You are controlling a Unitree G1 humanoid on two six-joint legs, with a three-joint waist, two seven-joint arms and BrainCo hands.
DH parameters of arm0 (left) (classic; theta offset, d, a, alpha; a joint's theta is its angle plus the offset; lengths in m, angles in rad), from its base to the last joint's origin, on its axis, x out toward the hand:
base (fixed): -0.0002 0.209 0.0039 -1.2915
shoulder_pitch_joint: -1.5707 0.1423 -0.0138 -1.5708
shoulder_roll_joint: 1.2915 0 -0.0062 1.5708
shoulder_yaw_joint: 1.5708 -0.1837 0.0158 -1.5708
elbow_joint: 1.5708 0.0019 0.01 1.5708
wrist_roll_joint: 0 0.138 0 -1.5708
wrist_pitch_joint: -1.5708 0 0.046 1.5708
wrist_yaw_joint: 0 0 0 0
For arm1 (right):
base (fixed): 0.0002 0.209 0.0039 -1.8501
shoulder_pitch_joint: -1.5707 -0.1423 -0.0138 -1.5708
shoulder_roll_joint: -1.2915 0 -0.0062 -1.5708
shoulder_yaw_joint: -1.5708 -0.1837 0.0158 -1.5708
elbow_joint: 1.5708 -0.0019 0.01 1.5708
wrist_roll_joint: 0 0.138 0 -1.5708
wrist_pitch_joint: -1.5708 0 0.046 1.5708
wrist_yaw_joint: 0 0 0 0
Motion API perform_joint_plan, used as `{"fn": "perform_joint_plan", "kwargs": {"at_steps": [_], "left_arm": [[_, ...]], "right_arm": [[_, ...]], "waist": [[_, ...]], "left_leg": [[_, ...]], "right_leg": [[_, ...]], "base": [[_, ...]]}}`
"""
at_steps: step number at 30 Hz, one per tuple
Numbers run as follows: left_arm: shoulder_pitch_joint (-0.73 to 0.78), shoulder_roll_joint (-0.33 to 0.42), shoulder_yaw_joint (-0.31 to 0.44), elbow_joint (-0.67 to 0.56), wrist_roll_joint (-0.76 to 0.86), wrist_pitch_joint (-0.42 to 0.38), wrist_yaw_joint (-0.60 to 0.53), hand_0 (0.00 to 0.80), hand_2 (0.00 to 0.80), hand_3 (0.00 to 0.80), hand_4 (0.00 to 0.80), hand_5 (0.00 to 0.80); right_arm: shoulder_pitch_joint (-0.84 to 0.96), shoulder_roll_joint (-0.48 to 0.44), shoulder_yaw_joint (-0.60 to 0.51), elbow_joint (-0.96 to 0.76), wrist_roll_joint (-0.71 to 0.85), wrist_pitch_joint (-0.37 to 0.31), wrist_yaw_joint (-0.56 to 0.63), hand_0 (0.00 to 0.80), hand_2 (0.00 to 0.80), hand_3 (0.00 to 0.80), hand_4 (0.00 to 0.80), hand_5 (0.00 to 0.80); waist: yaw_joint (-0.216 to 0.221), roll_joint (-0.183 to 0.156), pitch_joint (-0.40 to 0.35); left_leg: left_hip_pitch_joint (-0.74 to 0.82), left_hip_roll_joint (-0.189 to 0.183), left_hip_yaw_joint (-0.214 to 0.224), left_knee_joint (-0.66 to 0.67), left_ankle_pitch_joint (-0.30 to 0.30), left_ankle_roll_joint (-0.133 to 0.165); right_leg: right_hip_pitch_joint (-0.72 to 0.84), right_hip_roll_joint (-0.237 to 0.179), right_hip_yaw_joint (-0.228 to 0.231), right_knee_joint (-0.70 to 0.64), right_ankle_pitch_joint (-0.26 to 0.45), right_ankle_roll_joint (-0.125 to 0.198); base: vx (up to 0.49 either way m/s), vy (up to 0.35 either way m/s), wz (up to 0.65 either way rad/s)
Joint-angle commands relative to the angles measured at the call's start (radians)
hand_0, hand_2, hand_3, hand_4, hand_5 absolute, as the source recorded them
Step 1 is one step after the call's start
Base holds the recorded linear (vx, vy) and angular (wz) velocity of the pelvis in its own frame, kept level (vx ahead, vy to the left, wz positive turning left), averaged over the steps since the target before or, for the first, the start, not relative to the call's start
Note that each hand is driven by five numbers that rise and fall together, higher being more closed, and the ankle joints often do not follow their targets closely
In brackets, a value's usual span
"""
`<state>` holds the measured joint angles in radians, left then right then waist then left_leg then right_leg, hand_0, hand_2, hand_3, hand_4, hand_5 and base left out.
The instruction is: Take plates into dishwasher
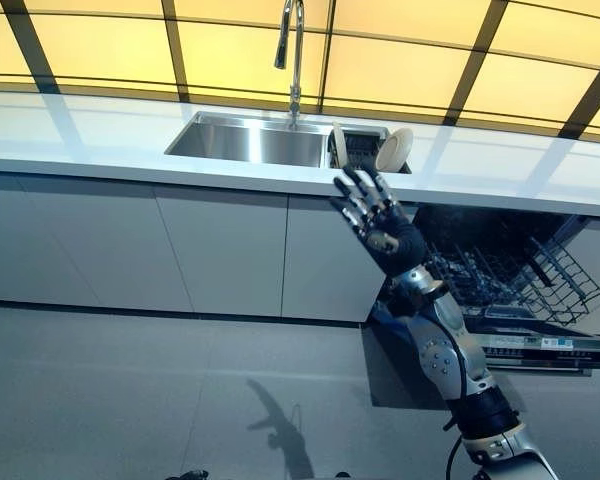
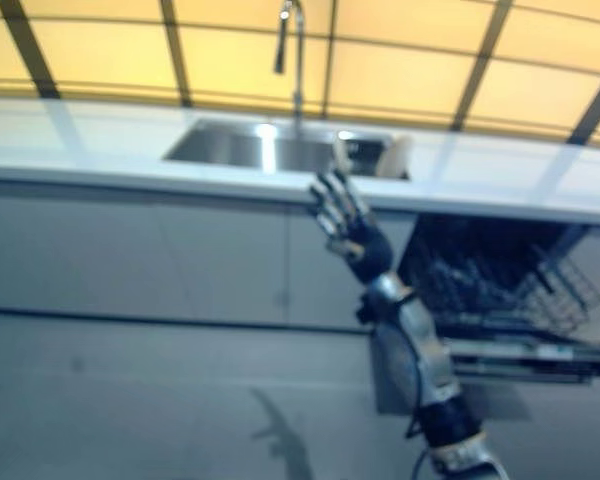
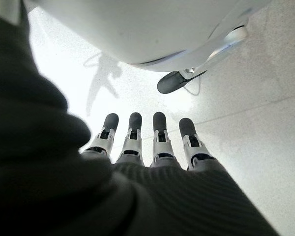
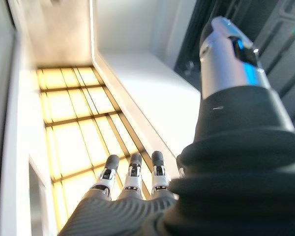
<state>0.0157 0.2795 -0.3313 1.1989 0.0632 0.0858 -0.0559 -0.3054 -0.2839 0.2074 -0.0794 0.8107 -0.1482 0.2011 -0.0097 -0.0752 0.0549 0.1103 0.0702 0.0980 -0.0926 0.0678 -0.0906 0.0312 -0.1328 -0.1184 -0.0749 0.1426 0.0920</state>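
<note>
Plates [image 1: 394,150] upright beside the sink [image 1: 250,140]; right robot hand [image 1: 372,215] open, empty, below them.

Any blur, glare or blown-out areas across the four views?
Left eye view: sharp, plates and dishwasher rack readable. Right eye view: blurred throughout, glare spot in the sink. Left wrist view: floor blown out white beyond the left robot hand. Right wrist view: right robot hand backlit by yellow panels.

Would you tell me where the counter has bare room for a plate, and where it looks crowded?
The counter is bare left of the sink, and again right of the plates. The sink basin itself looks empty. The crowded spot is the dark rack holding the plates, just above the raised right hand.
</note>
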Motion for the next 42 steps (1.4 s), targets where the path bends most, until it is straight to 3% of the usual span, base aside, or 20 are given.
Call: {"fn": "perform_joint_plan", "kwargs": {"at_steps": [1,5,9,13,17,20,24,26,28,29,30,32,33,34,35,37,39,42], "left_arm": [[-0.056,-0.034,-0.066,0.090,0.000,-0.026,0.015,0.000,0.000,0.000,0.000,0.000],[-0.060,-0.029,-0.065,0.112,0.031,-0.022,0.011,0.000,0.000,0.000,0.000,0.000],[-0.065,-0.007,-0.065,0.113,0.052,0.009,-0.004,0.000,0.000,0.000,0.000,0.000],[-0.061,0.007,-0.050,0.104,0.052,0.046,-0.019,0.000,0.000,0.000,0.000,0.000],[-0.051,-0.010,-0.038,0.133,0.093,0.036,-0.019,0.000,0.000,0.000,0.000,0.000],[-0.043,-0.015,-0.045,0.144,0.112,0.022,-0.022,0.000,0.000,0.000,0.000,0.000],[-0.036,0.001,-0.036,0.145,0.146,0.015,-0.042,0.000,0.000,0.000,0.000,0.000],[-0.030,0.000,-0.023,0.152,0.136,0.022,-0.047,0.000,0.000,0.000,0.000,0.000],[-0.015,-0.006,-0.014,0.151,0.137,0.018,-0.060,0.000,0.000,0.000,0.000,0.000],[-0.012,-0.008,-0.012,0.150,0.137,0.010,-0.061,0.000,0.000,0.000,0.000,0.000],[-0.010,-0.009,-0.011,0.150,0.133,0.003,-0.059,0.000,0.000,0.000,0.000,0.000],[-0.009,-0.019,-0.015,0.132,0.089,-0.025,-0.037,0.000,0.000,0.000,0.000,0.000],[-0.009,-0.024,-0.017,0.124,0.066,-0.036,-0.020,0.000,0.000,0.000,0.000,0.000],[-0.013,-0.028,-0.010,0.109,0.055,-0.046,-0.002,0.000,0.000,0.000,0.000,0.000],[-0.020,-0.028,-0.008,0.086,0.041,-0.053,0.018,0.000,0.000,0.000,0.000,0.000],[-0.036,-0.030,-0.010,0.057,0.025,-0.061,0.046,0.000,0.000,0.000,0.000,0.000],[-0.049,-0.025,-0.015,0.029,0.027,-0.081,0.057,0.000,0.000,0.000,0.000,0.000],[-0.056,-0.022,-0.015,0.000,0.035,-0.085,0.068,0.000,0.000,0.000,0.000,0.000]], "right_arm": [[-0.146,-0.027,-0.071,-0.111,-0.034,-0.055,-0.091,0.000,0.000,0.000,0.000,0.000],[-0.199,-0.052,-0.066,-0.095,-0.120,-0.054,-0.189,0.000,0.000,0.000,0.000,0.000],[-0.262,-0.098,-0.067,-0.050,-0.194,-0.032,-0.304,0.000,0.000,0.000,0.000,0.000],[-0.338,-0.150,-0.071,-0.008,-0.208,-0.003,-0.362,0.000,0.000,0.000,0.000,0.000],[-0.419,-0.215,-0.089,0.031,-0.225,0.013,-0.414,0.000,0.000,0.000,0.000,0.000],[-0.454,-0.245,-0.094,0.030,-0.231,0.038,-0.437,0.000,0.000,0.000,0.000,0.000],[-0.453,-0.264,-0.105,0.015,-0.268,0.053,-0.434,0.000,0.000,0.000,0.000,0.000],[-0.465,-0.276,-0.101,0.021,-0.269,0.074,-0.420,0.000,0.000,0.000,0.000,0.000],[-0.468,-0.282,-0.093,0.016,-0.259,0.093,-0.421,0.000,0.000,0.000,0.000,0.000],[-0.465,-0.280,-0.087,0.013,-0.259,0.094,-0.424,0.000,0.000,0.000,0.000,0.000],[-0.463,-0.278,-0.084,0.012,-0.258,0.094,-0.425,0.000,0.000,0.000,0.000,0.000],[-0.453,-0.279,-0.067,0.005,-0.270,0.090,-0.419,0.000,0.000,0.000,0.000,0.000],[-0.453,-0.281,-0.060,0.006,-0.270,0.083,-0.416,0.000,0.000,0.000,0.000,0.000],[-0.449,-0.290,-0.057,-0.005,-0.273,0.089,-0.418,0.000,0.000,0.000,0.000,0.000],[-0.443,-0.298,-0.057,-0.014,-0.282,0.089,-0.426,0.000,0.000,0.000,0.000,0.000],[-0.438,-0.311,-0.057,-0.026,-0.287,0.091,-0.457,0.000,0.000,0.000,0.000,0.000],[-0.449,-0.316,-0.056,-0.014,-0.305,0.097,-0.482,0.000,0.000,0.000,0.000,0.000],[-0.464,-0.323,-0.058,0.017,-0.325,0.106,-0.526,0.000,0.000,0.000,0.000,0.000]], "waist": [[0.024,0.031,0.068],[0.037,0.029,0.066],[0.046,0.040,0.075],[0.046,0.029,0.073],[0.011,0.008,0.073],[-0.014,0.009,0.080],[-0.037,0.014,0.080],[-0.044,0.019,0.049],[-0.056,0.051,0.019],[-0.058,0.056,0.009],[-0.058,0.059,0.006],[-0.049,0.050,0.001],[-0.044,0.041,0.001],[-0.038,0.022,0.006],[-0.027,0.002,0.014],[-0.007,-0.009,0.029],[0.016,-0.011,0.047],[0.046,0.002,0.060]], "left_leg": [[-0.001,-0.122,0.017,0.008,-0.094,0.152],[-0.017,-0.143,-0.021,0.028,-0.094,0.167],[-0.010,-0.137,-0.053,0.034,-0.100,0.168],[0.024,-0.148,-0.046,0.019,-0.118,0.160],[0.087,-0.193,-0.089,0.037,-0.177,0.158],[0.144,-0.208,-0.116,0.070,-0.221,0.163],[0.204,-0.209,-0.138,0.135,-0.300,0.168],[0.243,-0.196,-0.123,0.184,-0.340,0.137],[0.286,-0.148,-0.098,0.270,-0.258,0.073],[0.271,-0.140,-0.096,0.324,-0.162,0.045],[0.263,-0.136,-0.096,0.341,-0.132,0.036],[0.163,-0.116,-0.058,0.581,0.032,-0.019],[0.118,-0.113,-0.043,0.655,0.051,-0.029],[0.026,-0.090,-0.011,0.812,0.061,-0.033],[-0.059,-0.070,0.009,0.889,0.039,-0.022],[-0.149,-0.048,0.021,0.876,-0.023,0.002],[-0.182,-0.035,0.035,0.697,-0.058,0.028],[-0.184,-0.016,0.038,0.314,-0.035,0.030]], "right_leg": [[0.007,0.015,0.009,0.142,-0.095,0.048],[-0.023,-0.024,0.023,0.272,-0.040,0.035],[-0.096,-0.053,0.012,0.442,0.024,0.032],[-0.141,-0.047,-0.034,0.368,0.032,0.042],[-0.212,0.045,-0.034,0.121,0.044,0.051],[-0.275,0.067,-0.043,0.057,0.098,0.058],[-0.314,0.052,-0.044,0.111,0.111,0.046],[-0.273,0.031,-0.050,0.140,0.089,0.035],[-0.240,0.049,-0.071,0.163,0.050,0.007],[-0.215,0.056,-0.071,0.153,0.040,-0.008],[-0.203,0.061,-0.069,0.147,0.035,-0.014],[-0.117,0.066,-0.057,0.114,0.001,-0.055],[-0.099,0.061,-0.055,0.110,-0.009,-0.066],[-0.068,0.049,-0.049,0.111,-0.031,-0.084],[-0.038,0.036,-0.050,0.108,-0.047,-0.094],[-0.001,0.032,-0.047,0.098,-0.067,-0.090],[0.028,0.039,-0.034,0.092,-0.087,-0.082],[0.071,0.064,-0.015,0.079,-0.120,-0.064]], "base": [[0.042,0.109,0.00],[0.032,0.098,0.00],[0.098,0.089,0.10],[0.208,0.006,-0.09],[0.382,-0.047,-0.06],[0.486,-0.064,0.61],[0.577,-0.141,0.33],[0.609,-0.201,0.07],[0.530,-0.195,0.29],[0.366,-0.166,0.35],[0.332,-0.177,0.50],[0.426,-0.242,0.52],[0.431,-0.266,0.26],[0.386,-0.232,0.00],[0.371,-0.205,-0.24],[0.326,-0.098,-0.06],[0.342,0.006,-0.05],[0.386,0.093,-0.04]]}}
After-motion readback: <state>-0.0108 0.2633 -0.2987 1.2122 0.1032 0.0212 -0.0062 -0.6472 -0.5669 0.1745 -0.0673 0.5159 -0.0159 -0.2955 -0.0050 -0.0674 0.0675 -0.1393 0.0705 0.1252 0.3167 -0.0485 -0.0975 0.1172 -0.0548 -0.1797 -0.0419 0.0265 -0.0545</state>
